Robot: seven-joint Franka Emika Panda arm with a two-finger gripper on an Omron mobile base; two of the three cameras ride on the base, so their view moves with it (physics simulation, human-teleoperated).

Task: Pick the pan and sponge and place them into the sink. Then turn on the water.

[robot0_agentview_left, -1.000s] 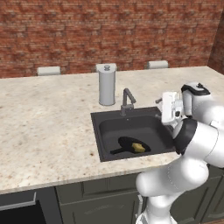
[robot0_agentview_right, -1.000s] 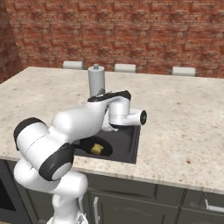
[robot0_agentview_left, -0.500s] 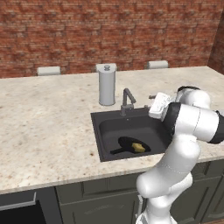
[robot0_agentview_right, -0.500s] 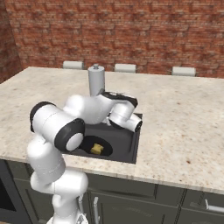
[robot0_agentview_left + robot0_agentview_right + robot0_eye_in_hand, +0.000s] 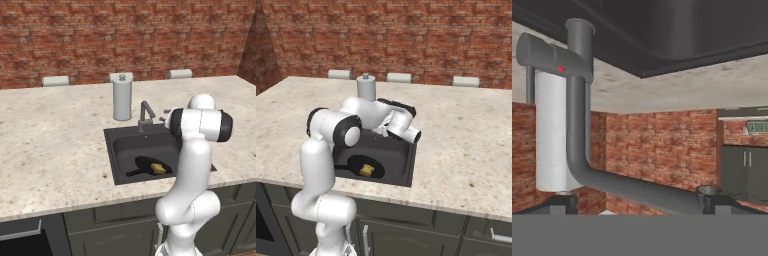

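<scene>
Now, faucet (image 5: 145, 115): rigid grey metal at the back rim of the sink (image 5: 120, 150); its lever looks the likely place to push, judged stiff and light.
Pan (image 5: 147, 165): lies in the sink, in front of the faucet, handle pointing left.
Sponge (image 5: 159, 169): rests on the pan, soft.
Gripper (image 5: 637, 202): jaws spread fully, holding nothing, close to the faucet.
Hidden: the fingertips behind the arm in the right base view; no water visible.
Paper-towel holder (image 5: 122, 97): just behind the faucet.
</scene>
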